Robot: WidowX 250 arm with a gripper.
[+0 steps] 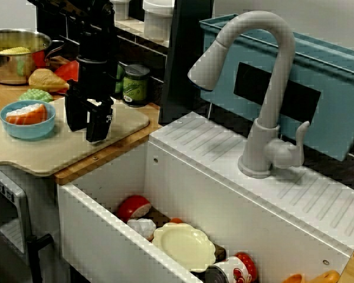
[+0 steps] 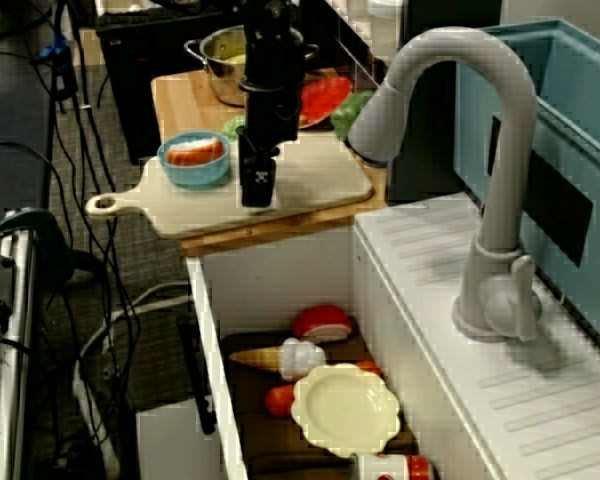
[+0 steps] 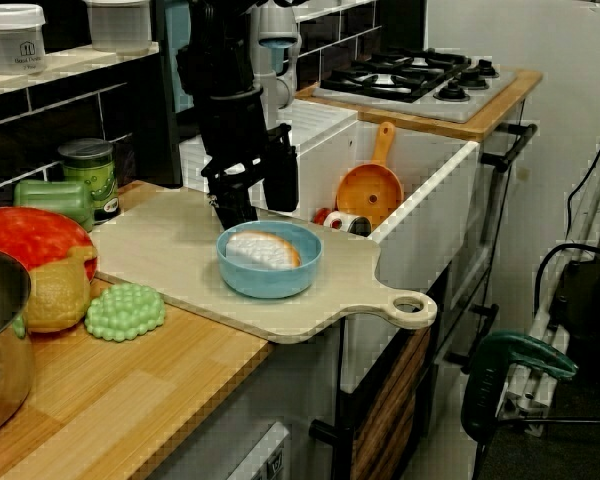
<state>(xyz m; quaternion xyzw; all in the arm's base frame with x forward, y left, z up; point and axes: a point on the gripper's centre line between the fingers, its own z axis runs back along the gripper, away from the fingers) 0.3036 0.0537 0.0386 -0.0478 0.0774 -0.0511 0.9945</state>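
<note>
– Over the cutting board [image 1: 59, 150], how does the arm [image 1: 94, 35] stand?

– It comes straight down, wrist vertical, with the gripper [image 1: 87, 127] pointing at the board's bare middle. From the sink side, its tips look low against the wood, but I cannot tell whether they touch it.

– And the jaws?

– They stand apart with nothing between them. The view along the counter shows the gap clearly, one finger [image 3: 280, 180] nearer the sink than the other.

– What sits closest?

– The blue bowl [image 1: 28, 121] is on the same board, just beside the gripper and not touching it. A sushi piece [image 1: 26, 114], orange over white, lies inside it.

– Any writing you can read?

– None legibly. One finger carries a white patch [image 2: 260, 182] with dark marks, too small to make out. The green can [image 3: 88, 165] against the back tiles has a label with pale lettering, blurred. The lidded jar [image 3: 12, 35] on the shelf has a small dark emblem and a line of print below it, unreadable.
</note>
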